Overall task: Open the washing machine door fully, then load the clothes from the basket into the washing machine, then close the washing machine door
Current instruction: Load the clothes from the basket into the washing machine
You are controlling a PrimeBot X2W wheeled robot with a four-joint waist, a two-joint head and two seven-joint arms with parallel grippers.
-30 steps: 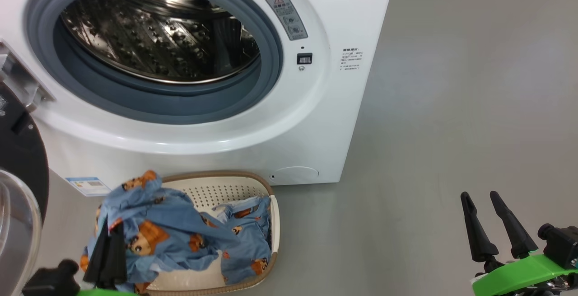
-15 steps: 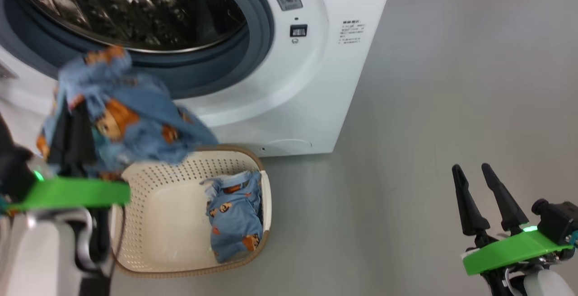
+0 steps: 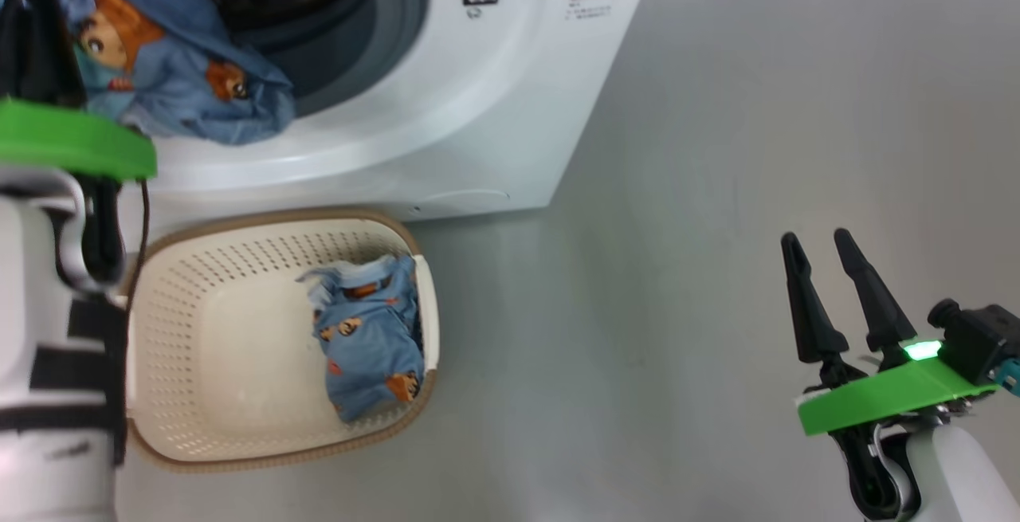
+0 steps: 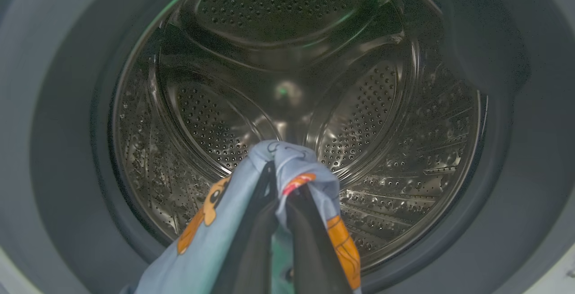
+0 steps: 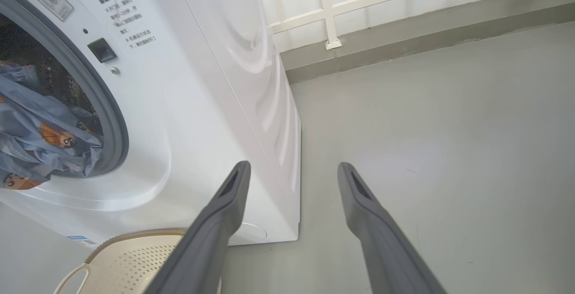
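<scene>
The left gripper (image 4: 282,181), clamping one light-blue bear-print fabric garment (image 3: 179,88), has risen to the perforated steel drum (image 4: 359,105), ready for release.

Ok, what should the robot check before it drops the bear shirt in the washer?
1. Left tool shut on shirt: ok.
2. Drum empty, way in clear: ok.
3. Shirt wholly inside drum: not ok, it hangs at the mouth.
4. Right tool open, off to the side: ok.
5. Other shirt lies in basket: ok.
</scene>
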